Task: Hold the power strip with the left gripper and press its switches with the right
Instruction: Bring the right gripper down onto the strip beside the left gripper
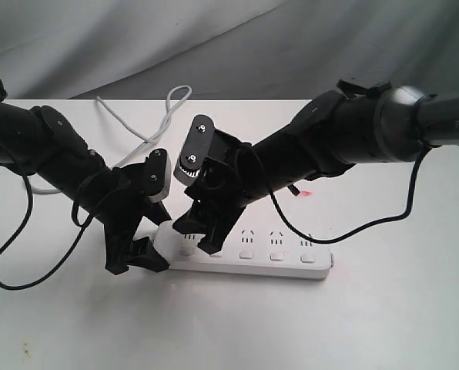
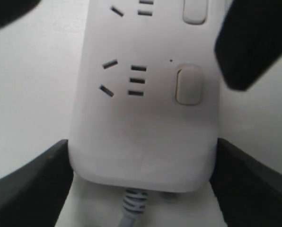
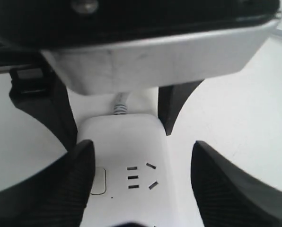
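Left claw [image 2: 141,165] grips the cord end of the power strip [image 1: 283,267], pinning it flat at the middle of the tabletop [image 1: 368,324] so presses cannot shift it. Right claw [image 3: 141,179] hangs spread wide above the left-end switch [image 2: 189,85], probably lining up a press.

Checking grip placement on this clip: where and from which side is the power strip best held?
The power strip lies flat, so grip its cord end from above, fingers across the narrow width; the left gripper sits there, leaving the switches clear.
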